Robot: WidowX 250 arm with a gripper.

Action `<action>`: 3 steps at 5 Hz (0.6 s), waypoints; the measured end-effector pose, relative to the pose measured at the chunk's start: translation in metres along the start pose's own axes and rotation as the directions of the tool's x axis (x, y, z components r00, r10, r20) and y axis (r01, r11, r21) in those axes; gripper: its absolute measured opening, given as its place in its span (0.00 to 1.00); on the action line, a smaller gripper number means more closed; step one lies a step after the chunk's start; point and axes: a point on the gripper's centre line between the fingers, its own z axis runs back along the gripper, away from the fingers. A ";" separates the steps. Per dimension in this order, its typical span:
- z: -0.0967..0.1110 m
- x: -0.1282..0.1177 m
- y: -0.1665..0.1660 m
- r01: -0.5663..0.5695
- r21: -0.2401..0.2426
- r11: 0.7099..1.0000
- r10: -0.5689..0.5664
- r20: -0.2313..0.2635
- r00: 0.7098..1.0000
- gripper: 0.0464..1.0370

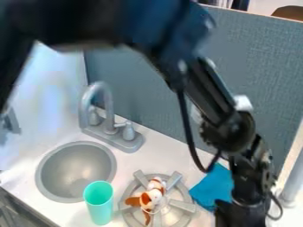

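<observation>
Black arm (207, 91) with a bluish upper stretch, rounded joints (228, 131), pale side fittings (242, 103) and a loose black cable (188, 128).

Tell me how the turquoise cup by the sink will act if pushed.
The turquoise cup is taller than it is wide, so a push near its top would likely tip it. Its round sides suggest it could roll once down.

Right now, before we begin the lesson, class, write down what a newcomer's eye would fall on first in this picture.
First, probably, the big black robot arm sweeping across the top and down the right side, its gripper low beside a bright blue cloth. Next, the orange-and-white soft toy lying on the grey stove burner at the bottom centre. Then the turquoise cup between burner and round sink.
</observation>
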 end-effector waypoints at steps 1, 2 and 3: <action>0.045 -0.023 0.014 -0.011 -0.034 0.999 0.013 0.080 0.997 0.96; 0.069 -0.031 0.028 -0.042 -0.012 0.999 0.043 0.121 0.992 0.96; 0.071 -0.036 0.043 -0.043 0.086 0.995 0.037 0.074 0.997 0.96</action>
